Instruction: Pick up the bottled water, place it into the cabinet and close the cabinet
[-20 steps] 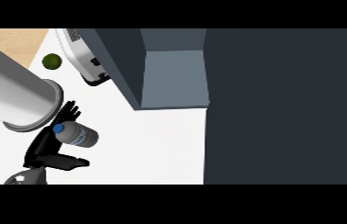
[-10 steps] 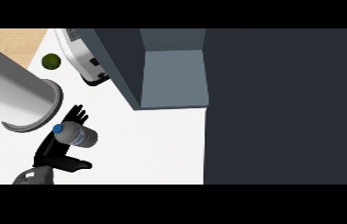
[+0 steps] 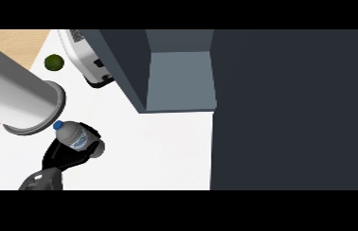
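My left hand has just curled round the bottled water, fingers closed; next comes carrying it to the open cabinet

Shiny things and dull things on the white counter

The bottled water looks like see-through plastic with a smooth blue cap and a pale label, held in the curled black left hand, which looks like dull plastic. At 10 o'clock from the bottle a big grey cylinder looks like smooth, shiny metal. The counter is white, smooth and not shiny. At 12 o'clock a toaster looks like bright silver metal with black parts. The cabinet is painted blue-grey, flat and dull. A small green lime looks a bit bumpy beside a strip of light wood
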Controlling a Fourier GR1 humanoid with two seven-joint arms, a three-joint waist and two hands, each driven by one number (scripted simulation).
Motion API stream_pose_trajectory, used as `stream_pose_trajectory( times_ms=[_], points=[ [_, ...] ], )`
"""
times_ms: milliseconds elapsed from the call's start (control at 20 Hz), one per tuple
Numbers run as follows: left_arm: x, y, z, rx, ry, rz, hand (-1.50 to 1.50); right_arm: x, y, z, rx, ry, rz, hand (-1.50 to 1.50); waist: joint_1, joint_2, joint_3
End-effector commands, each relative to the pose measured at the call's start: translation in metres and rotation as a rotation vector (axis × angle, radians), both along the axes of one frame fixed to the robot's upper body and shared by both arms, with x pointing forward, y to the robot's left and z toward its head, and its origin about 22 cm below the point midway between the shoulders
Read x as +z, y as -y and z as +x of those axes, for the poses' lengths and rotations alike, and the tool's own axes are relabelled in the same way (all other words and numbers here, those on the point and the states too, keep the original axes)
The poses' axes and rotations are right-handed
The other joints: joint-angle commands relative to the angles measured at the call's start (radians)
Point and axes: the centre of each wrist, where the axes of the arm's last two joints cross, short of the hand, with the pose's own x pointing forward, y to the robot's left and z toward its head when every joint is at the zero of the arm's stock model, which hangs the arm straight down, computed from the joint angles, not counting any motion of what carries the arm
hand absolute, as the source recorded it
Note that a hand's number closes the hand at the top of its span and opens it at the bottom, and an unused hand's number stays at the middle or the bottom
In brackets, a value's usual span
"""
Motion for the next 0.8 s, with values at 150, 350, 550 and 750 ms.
stream_pose_trajectory(
  times_ms=[150,350,550,750],
  points=[
    [0.002,-0.010,-0.001,-0.067,0.094,-0.131,1.50,0.038,-0.012,-0.014,0.017,0.077,-0.006,-1.50,-0.005,-0.003,0.000],
    [-0.018,0.016,-0.013,0.191,0.113,-0.112,1.50,0.032,-0.012,-0.016,0.033,0.059,-0.031,-1.50,-0.001,-0.002,0.001],
    [-0.020,0.017,-0.020,0.333,0.175,-0.109,1.50,0.041,-0.005,-0.018,0.028,0.062,-0.018,-1.50,0.016,-0.006,0.002],
    [-0.004,0.027,0.003,0.274,0.230,-0.050,1.50,0.039,-0.011,-0.018,0.023,0.074,-0.010,-1.50,0.023,-0.007,0.004]
  ],
)
